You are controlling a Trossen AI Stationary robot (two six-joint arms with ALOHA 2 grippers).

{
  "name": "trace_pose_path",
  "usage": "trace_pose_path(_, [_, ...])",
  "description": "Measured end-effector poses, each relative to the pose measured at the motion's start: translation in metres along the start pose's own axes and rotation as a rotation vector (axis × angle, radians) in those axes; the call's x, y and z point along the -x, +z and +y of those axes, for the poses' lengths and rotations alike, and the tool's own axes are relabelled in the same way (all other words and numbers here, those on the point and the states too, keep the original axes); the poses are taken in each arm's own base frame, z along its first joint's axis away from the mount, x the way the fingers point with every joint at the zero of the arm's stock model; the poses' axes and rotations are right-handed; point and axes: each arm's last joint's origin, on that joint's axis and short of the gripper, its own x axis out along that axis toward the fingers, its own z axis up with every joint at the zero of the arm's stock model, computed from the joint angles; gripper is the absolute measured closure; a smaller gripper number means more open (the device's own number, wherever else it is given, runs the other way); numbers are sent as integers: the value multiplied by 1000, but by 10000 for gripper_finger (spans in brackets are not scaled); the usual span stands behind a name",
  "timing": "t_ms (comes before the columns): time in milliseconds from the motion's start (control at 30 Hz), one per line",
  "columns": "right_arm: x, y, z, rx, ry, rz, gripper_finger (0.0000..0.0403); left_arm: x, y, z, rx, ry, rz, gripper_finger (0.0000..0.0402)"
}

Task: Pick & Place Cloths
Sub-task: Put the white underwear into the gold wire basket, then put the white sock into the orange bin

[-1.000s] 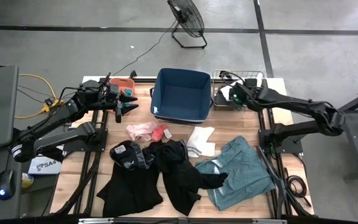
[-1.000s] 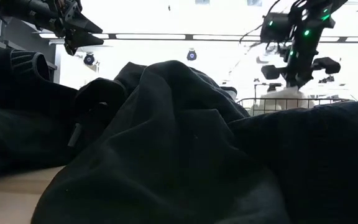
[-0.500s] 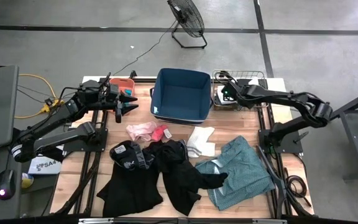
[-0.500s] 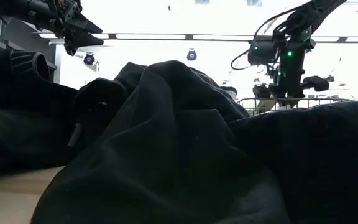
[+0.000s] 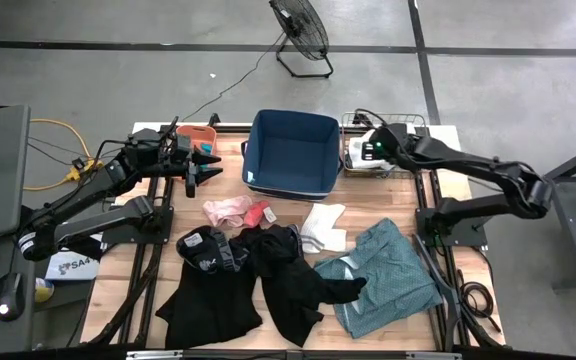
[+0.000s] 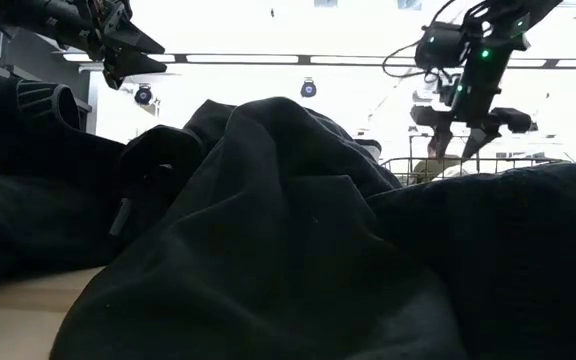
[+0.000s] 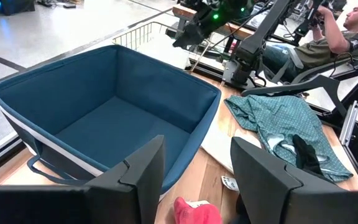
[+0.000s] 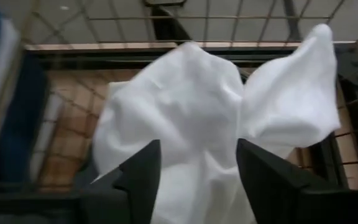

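Low view, near to far: black cloths [image 6: 268,230] fill the foreground, and beyond them my right tool [image 6: 465,118] sits upper right over the wire bin [image 6: 438,165]. A second ago its fingers were shut on a white cloth [image 8: 210,118]; now they stand apart with nothing between them. Right wrist view has the cloth bunched loose in the bin just past the fingertips [image 8: 145,162]. I read that as a completed drop: one piece placed.

High view, lower part of frame: still to go on the surface [image 5: 228,180] are the black pile [image 5: 258,270], the teal-grey shirt [image 5: 388,270] lower right, a white piece [image 5: 323,228] centre, and pink [image 5: 226,208] and red [image 5: 259,213] bits left of it. Navy bin [image 5: 290,150] upper centre looks bare inside.

Right arm is stretched in from the right edge, wrist over the wire bin [image 5: 383,140] upper right, slightly raised from half a second ago.

Left tool [image 5: 206,167] hasn't moved: parked upper left beside the orange bin [image 5: 196,134], pointing toward the navy bin, fingers [image 7: 145,171] part open, empty.

Next I'd swing the right arm back down to the white piece or shirt.
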Motion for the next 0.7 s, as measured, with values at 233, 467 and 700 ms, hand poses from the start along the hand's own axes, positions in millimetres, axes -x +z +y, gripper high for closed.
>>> trace_pose_path(233, [31,-8,4,63,202,27,175,0,0,0,0,0,0,225])
trace_pose_path(467, [65,-45,29,296,425,32,178,0,0,0,0,0,1,225])
trace_pose_path(700, [84,-98,53,534,525,73,179,0,0,0,1,0,3,225])
